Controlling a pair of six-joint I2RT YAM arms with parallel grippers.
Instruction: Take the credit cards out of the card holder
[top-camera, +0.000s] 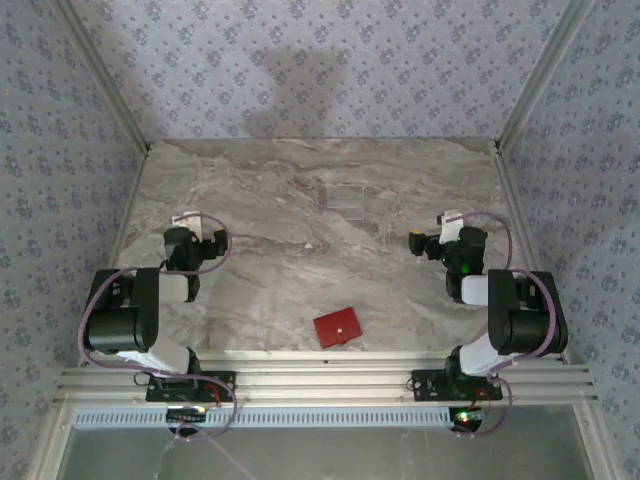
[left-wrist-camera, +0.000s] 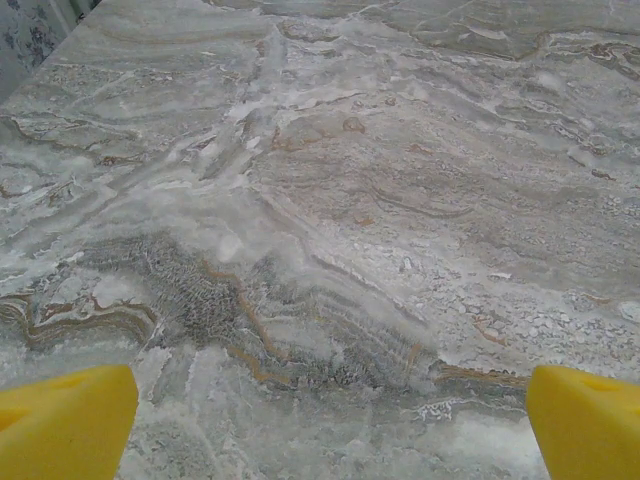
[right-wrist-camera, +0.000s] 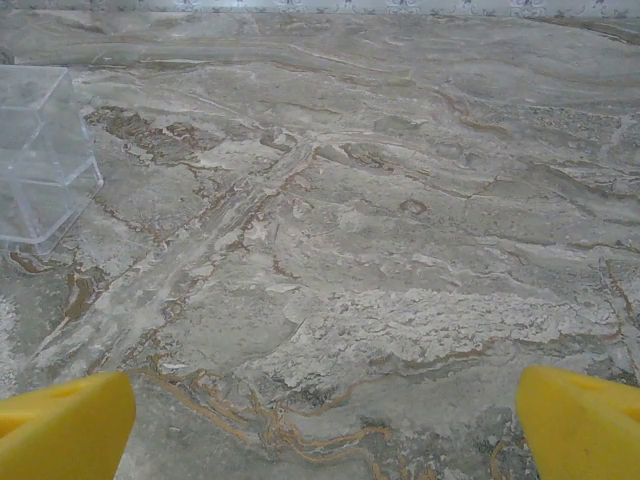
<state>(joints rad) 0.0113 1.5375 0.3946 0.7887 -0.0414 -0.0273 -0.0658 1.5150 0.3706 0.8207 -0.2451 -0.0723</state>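
We see the marble desk (top-camera: 300, 190) stretching ahead of both hands. The left hand (left-wrist-camera: 330, 425) and right hand (right-wrist-camera: 325, 425) hover with fingers spread wide and hold nothing, probably ready for a first reach. A clear box (right-wrist-camera: 40, 150) sits ahead-left of the right hand. The red wallet (top-camera: 338, 327) lies shut behind and between the hands, nearer the right; we judge the cards are tucked inside.
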